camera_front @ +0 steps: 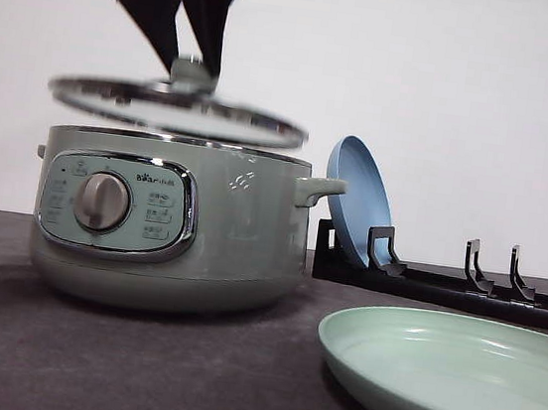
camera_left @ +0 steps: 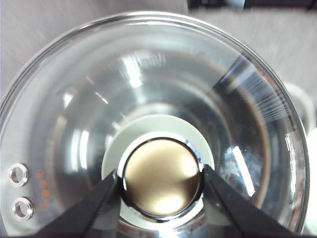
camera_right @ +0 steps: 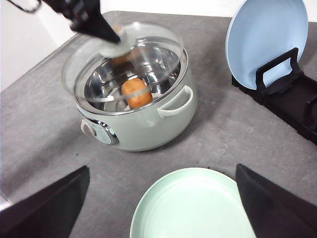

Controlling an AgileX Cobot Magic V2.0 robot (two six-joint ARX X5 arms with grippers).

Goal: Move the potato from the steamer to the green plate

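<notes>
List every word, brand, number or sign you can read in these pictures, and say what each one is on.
"Bear": brand on the steamer's control panel, front view, followed by small characters too small to read.
Button labels and icons around the dial: too small to read.
Orange marking on the glass lid, left wrist view: blurred, unreadable.
Green plate, blue plate: no text.

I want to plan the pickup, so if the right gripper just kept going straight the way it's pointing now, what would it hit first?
Most likely the steamer pot, passing over the pale mint-green round plate, which shows lower down between the open right gripper fingers. The sage-green steamer pot with the orange-brown potato sits further on. Depth is unclear from the wrist view.
</notes>
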